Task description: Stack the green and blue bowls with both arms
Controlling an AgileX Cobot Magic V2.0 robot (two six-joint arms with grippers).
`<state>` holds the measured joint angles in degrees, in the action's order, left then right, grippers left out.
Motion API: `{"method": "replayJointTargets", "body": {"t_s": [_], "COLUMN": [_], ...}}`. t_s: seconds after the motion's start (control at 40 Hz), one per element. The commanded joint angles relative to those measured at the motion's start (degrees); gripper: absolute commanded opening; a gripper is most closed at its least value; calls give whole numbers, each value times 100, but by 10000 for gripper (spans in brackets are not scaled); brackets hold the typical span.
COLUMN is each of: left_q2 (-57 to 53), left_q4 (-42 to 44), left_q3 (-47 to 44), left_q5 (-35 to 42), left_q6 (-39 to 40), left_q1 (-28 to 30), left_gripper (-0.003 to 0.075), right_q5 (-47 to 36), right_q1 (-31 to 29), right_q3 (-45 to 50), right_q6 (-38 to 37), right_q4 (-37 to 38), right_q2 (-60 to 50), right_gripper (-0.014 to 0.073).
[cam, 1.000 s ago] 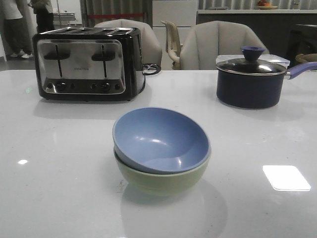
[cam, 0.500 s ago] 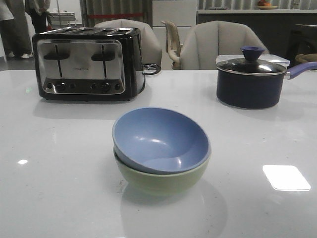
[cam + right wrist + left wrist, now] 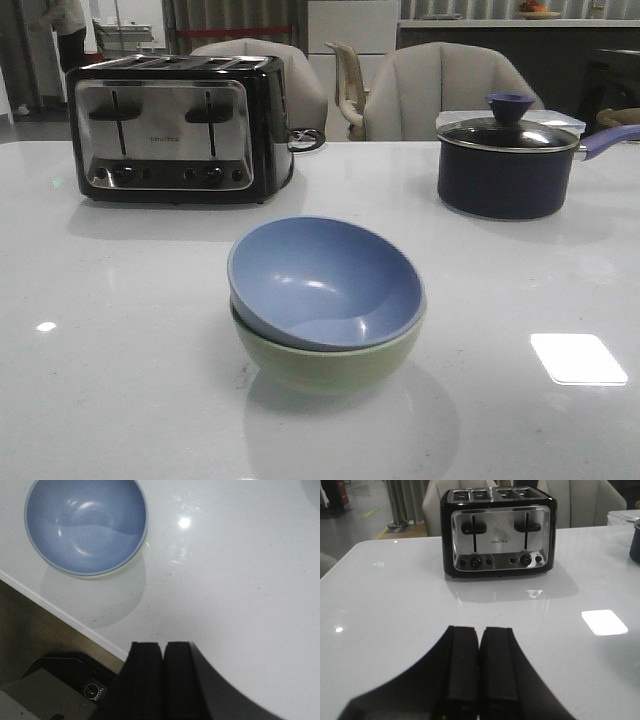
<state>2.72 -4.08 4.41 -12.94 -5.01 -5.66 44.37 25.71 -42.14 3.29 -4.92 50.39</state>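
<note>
Near centre of white table (image 3: 120, 380): dusty blue matte bowl (image 3: 322, 281) nested in pale sage green bowl (image 3: 330, 362), mouth up, tilted toward camera-right. Behind: chrome-and-black toaster (image 3: 175, 128), dark lidded saucepan (image 3: 507, 160). Left gripper (image 3: 479, 672) and right gripper (image 3: 163, 680): jaws together, empty, clear of bowls.

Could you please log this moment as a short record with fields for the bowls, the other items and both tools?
stack: blue bowl nested inside green bowl, slightly tilted
place: white table, near the front middle
behind left: toaster
behind right: saucepan with lid on
left tool: shut, empty, facing the toaster
right tool: shut, empty, apart from the bowls
task state: bowls appear stacked
</note>
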Motion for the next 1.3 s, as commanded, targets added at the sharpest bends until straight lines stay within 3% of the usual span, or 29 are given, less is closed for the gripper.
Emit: {"method": "replayJointTargets", "body": {"t_s": [0.0, 0.2, 1.27], "left_q2": [-183, -425, -415], "left_q4": [-128, -160, -160], "left_q3": [-200, -591, -590], "left_q5": [1027, 1616, 1588], "left_q6": [16, 16, 16], "left_q1": [100, 188, 199], "left_gripper": [101, 101, 101], "right_q5": [-335, -340, -329], "right_q1": [-8, -8, -76], "right_q3": [-158, -158, -77], "right_q6": [9, 9, 22], "right_q4": [16, 16, 20], "right_q2": [-18, -18, -210], "right_gripper": [41, 41, 41]}}
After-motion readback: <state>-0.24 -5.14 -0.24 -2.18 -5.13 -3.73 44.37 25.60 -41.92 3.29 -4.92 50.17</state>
